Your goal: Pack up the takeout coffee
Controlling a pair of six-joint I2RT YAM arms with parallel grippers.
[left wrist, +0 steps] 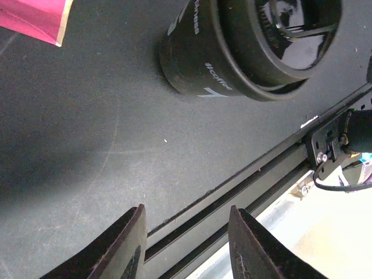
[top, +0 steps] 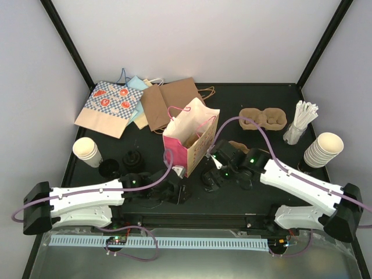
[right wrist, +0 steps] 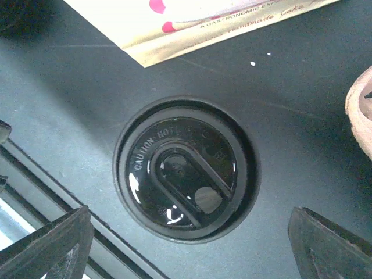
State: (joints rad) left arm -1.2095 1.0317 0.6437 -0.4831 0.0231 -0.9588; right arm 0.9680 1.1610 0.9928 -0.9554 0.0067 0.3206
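Black table mat (left wrist: 87,116) carries the lidded coffee cup (right wrist: 185,168) upright, long axis vertical, between the pink bag (top: 189,136) and the front rail (left wrist: 244,186), and from above I see only its lid, with the right gripper (right wrist: 189,212) spread wide over it without touching and the left gripper (left wrist: 186,208) half open, empty, free mat before it.

The counter (top: 261,96) bears paper bags (top: 110,107) at eleven o'clock, a pink bag (top: 189,136) centrally, a cup stack (top: 87,152) at nine, and a second cup stack (top: 322,150) at three.
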